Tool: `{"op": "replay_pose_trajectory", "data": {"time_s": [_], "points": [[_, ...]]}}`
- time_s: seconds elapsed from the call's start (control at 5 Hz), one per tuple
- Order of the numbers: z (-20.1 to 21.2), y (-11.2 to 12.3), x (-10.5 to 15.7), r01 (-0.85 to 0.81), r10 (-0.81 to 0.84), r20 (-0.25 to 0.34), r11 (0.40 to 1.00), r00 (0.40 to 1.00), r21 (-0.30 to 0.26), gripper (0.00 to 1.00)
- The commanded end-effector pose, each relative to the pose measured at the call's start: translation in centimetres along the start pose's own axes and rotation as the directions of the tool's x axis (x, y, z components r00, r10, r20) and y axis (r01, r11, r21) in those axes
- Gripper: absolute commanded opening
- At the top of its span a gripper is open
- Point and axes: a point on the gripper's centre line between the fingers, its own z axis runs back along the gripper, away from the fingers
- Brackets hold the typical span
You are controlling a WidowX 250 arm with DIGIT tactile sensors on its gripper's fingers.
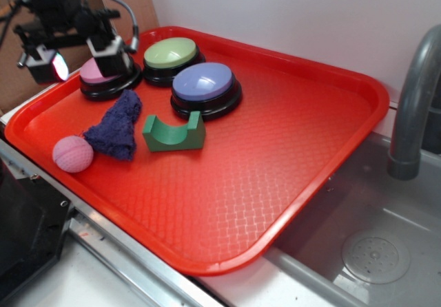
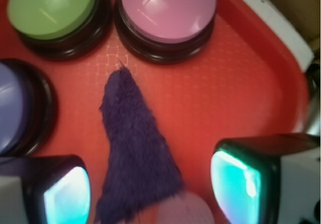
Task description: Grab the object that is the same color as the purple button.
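Observation:
The dark purple fuzzy cloth (image 1: 118, 127) lies on the red tray (image 1: 275, 155), between the pink ball and the green arch block. The wrist view shows it (image 2: 135, 148) as a long triangle pointing toward the buttons, its wide end between my two fingers. The purple button (image 1: 204, 87) stands behind the arch block; only its edge shows at the left of the wrist view (image 2: 12, 108). My gripper (image 1: 103, 56) hovers in front of the pink button at the tray's back left, above the cloth. It is open and empty (image 2: 150, 189).
A pink-topped button (image 2: 168, 13) and a green-topped button (image 1: 170, 54) stand at the back of the tray. A pink dimpled ball (image 1: 72, 153) touches the cloth's wide end. A green arch block (image 1: 173, 133) sits right of the cloth. A grey faucet (image 1: 413, 100) and sink lie right.

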Motion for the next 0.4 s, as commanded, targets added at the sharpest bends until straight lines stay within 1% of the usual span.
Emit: {"op": "replay_pose_trajectory", "data": {"time_s": [0.0, 0.2], "points": [[-4.45, 0.94, 1.30, -0.107, 0.107, -0.012, 0.993, 0.994, -0.041, 1.00], [-4.91, 0.88, 1.23, -0.118, 0.118, -0.004, 0.992, 0.993, -0.042, 1.00]]}}
